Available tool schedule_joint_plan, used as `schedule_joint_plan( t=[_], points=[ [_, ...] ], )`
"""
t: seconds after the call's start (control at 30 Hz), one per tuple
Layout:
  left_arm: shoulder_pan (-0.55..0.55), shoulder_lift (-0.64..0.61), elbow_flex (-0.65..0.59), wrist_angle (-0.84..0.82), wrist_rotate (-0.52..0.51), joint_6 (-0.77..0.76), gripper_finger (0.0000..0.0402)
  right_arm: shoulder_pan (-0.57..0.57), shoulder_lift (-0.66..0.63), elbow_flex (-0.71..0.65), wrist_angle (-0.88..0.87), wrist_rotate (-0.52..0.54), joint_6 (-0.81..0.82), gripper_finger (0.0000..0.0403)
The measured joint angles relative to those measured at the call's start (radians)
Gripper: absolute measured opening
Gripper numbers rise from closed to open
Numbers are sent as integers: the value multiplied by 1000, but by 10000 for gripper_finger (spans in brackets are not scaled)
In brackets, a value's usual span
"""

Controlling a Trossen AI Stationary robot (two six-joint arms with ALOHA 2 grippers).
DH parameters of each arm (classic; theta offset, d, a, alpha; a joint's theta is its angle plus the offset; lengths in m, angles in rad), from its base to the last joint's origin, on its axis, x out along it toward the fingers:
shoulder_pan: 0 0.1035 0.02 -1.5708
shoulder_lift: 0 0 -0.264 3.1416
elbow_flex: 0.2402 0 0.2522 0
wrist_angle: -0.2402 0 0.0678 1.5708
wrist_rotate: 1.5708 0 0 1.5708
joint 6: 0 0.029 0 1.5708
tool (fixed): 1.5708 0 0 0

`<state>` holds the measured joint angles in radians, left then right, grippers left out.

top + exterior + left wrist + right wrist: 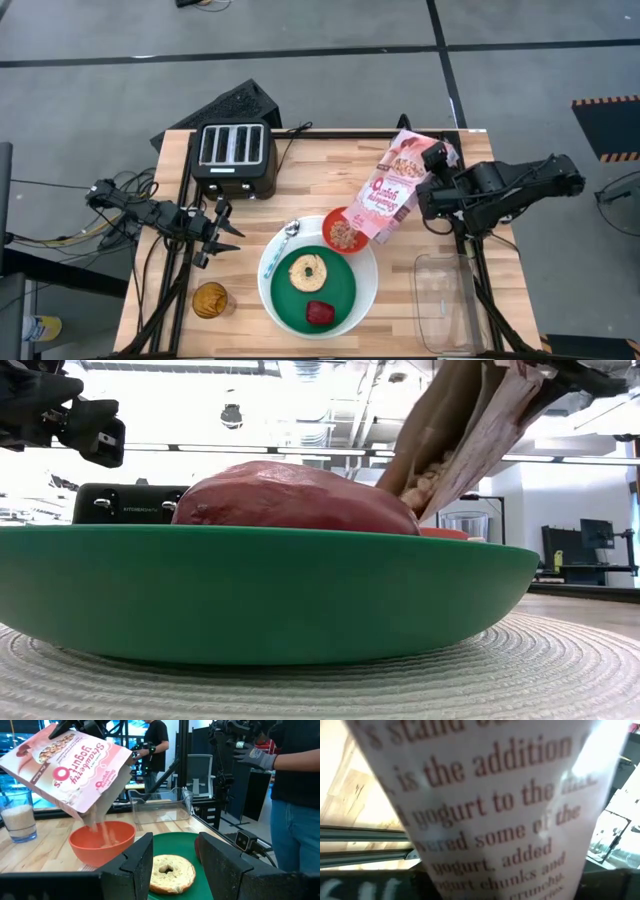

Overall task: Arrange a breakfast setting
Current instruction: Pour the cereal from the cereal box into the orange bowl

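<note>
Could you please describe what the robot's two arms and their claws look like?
Both arms are dark, nearly black, built of jointed segments with black cables trailing along them. The left claw ends in two slim dark fingers that look broad, flat and angular up close. The right claw is a blocky dark housing, with a small camera mounted above it.

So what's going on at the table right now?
The right tool holds the pink cereal box tipped over the small red bowl, and cereal is pouring in. The toasted bagel and a dark red food item sit on the green plate, with the spoon on the white placemat's edge. The left tool waits open beside the plate.
</note>
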<state>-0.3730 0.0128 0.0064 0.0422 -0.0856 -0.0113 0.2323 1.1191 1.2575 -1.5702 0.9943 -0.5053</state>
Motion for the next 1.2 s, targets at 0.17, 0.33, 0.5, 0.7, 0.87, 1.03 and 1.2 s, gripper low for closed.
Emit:
schedule_joint_plan(
  t=[0.17, 0.33, 0.5, 0.7, 0.87, 1.03, 1.2],
  points=[
    [0, 0, 0, 0, 0, 0, 144, 1, 0, 0, 0, 0, 3, 197],
    [0, 0, 0, 0, 0, 0, 144, -7, 0, 0, 2, 1, -19, 197],
    [0, 0, 0, 0, 0, 0, 144, 2, 0, 0, 3, 1, -18, 197],
    [0, 0, 0, 0, 0, 0, 144, 0, 0, 0, 4, 1, -18, 197],
    [0, 0, 0, 0, 0, 0, 144, 1, 0, 0, 4, 1, -17, 197],
    [0, 0, 0, 0, 0, 0, 144, 13, 0, 0, 4, 2, -22, 197],
    [0, 0, 0, 0, 0, 0, 144, -2, 0, 0, 3, 6, -24, 197]
  ],
)
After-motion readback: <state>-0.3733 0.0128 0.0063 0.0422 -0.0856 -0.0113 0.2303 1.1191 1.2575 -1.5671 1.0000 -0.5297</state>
